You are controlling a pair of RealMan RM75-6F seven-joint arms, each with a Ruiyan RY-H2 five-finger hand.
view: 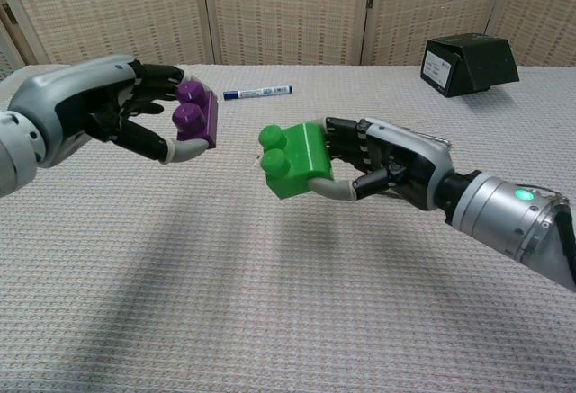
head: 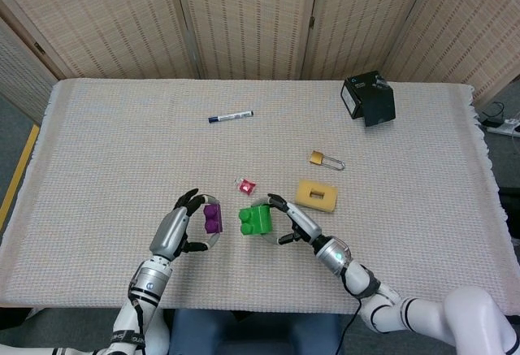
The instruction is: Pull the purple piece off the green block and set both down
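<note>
The purple piece (head: 213,217) (view: 195,117) and the green block (head: 257,219) (view: 297,159) are apart, with a clear gap between them. My left hand (head: 180,227) (view: 121,114) holds the purple piece above the table. The green block sits in my right hand (head: 294,221) (view: 382,164), studs pointing toward the left hand, also held off the cloth. Both are near the table's front middle.
A small red item (head: 244,184) lies just behind the hands. A yellow block with a slot (head: 315,195), a padlock (head: 323,159), a black box (head: 368,98) (view: 468,65) and a blue-capped pen (head: 230,116) (view: 257,93) lie farther back on the woven cloth.
</note>
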